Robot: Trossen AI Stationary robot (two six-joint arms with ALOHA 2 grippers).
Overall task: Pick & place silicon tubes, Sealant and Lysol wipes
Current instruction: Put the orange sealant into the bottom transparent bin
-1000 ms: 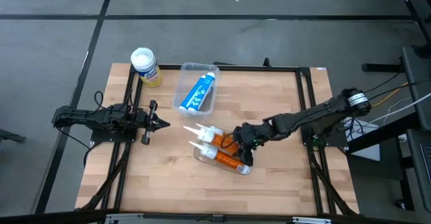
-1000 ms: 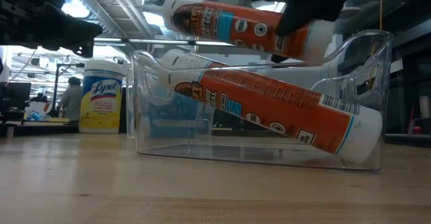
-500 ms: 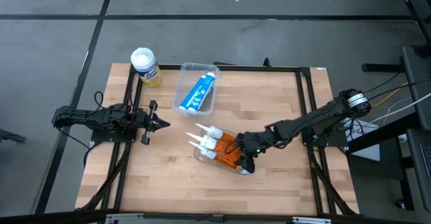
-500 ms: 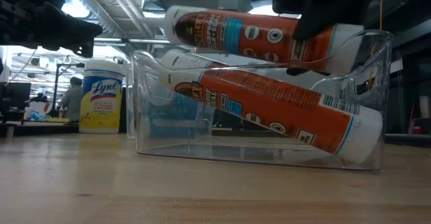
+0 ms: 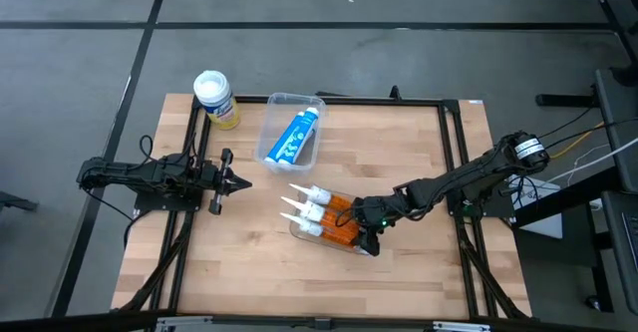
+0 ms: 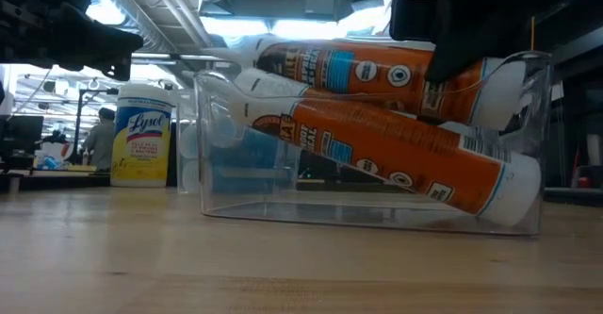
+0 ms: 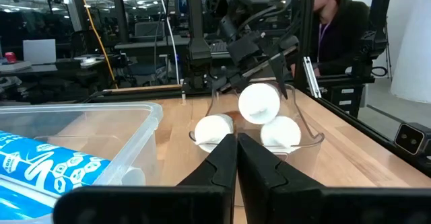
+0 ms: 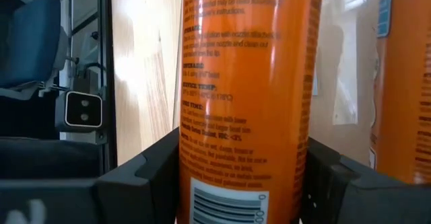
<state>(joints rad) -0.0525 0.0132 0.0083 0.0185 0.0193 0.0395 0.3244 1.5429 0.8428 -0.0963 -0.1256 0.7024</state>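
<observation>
Over the last second the orange tube [image 6: 377, 69] held by the right gripper [image 5: 371, 219] has come down from above the clear bin [image 5: 361, 251] and now lies across the tubes already there, its nozzle end nearly level throughout. The right gripper's jaws are closed on the tube's rear end, one dark finger [image 8: 145, 177] on each side of the orange body in its wrist view. The tube's long axis runs from the jaws away toward the left arm, white nozzle leading, roughly in line with the second orange tube [image 6: 396, 149] under it. Whether it already rests on that tube or hangs just clear of it is hard to judge from the low view. The release probably turns on this: the jaws sit at the bin's end wall nearest the right arm, so the tube can only drop straight down.

The left gripper [image 5: 231, 181] waits at the table's left side with its jaws shut and empty. The Lysol wipes [image 5: 212, 97] stand upright at the far left corner, nearer the left arm, well apart from a second bin holding two blue tubes [image 5: 295, 136]
</observation>
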